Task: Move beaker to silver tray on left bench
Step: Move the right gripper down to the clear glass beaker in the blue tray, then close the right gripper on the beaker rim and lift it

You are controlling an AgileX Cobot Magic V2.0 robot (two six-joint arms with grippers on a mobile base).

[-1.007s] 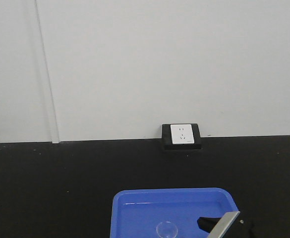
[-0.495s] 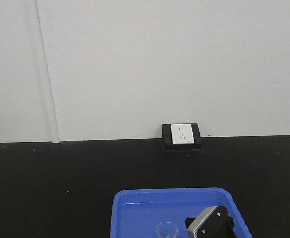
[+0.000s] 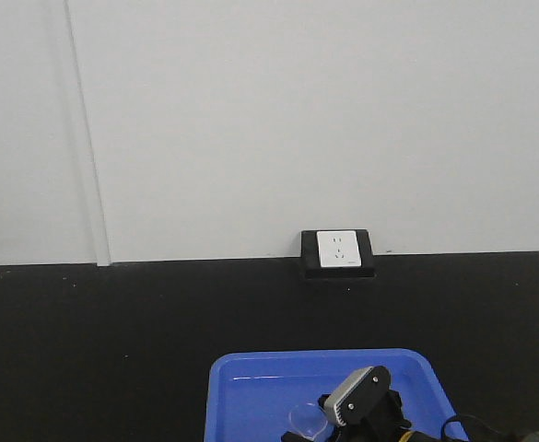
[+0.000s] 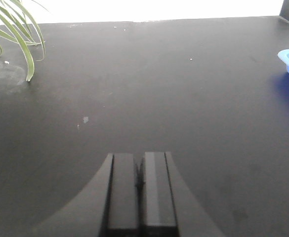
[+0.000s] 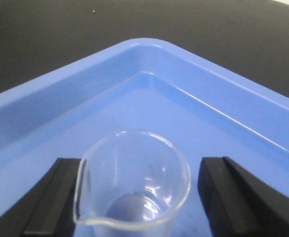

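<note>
Right claw (image 5: 140, 200) is spread wide, and the beaker (image 5: 133, 180) stands between my two black fingers (image 5: 55, 200), one on each side of the glass. I see a gap only on the right, so nothing is pinched yet. The beaker is upright in the blue tray (image 5: 151, 47), its long axis straight up and its mouth open to my wrist camera. Its pouring lip faces toward the left finger, which I judge poor for the squeeze, as that pad should meet the spout rather than plain round wall. The front view shows the glass low in the tray's near half, just left of my right wrist.

The left claw (image 4: 139, 192) is pressed together, holding nothing, and it hangs over bare black bench (image 4: 159, 84). The tray's corner only peeks in at the far right of its view, so the right arm is clearly the nearer one.

The relation that counts here is fingers flanking the glass, with the closing line running straight across its width. Next, I reckon, is a gentle close and a straight lift over the rim. The silver tray isn't in any view.
</note>
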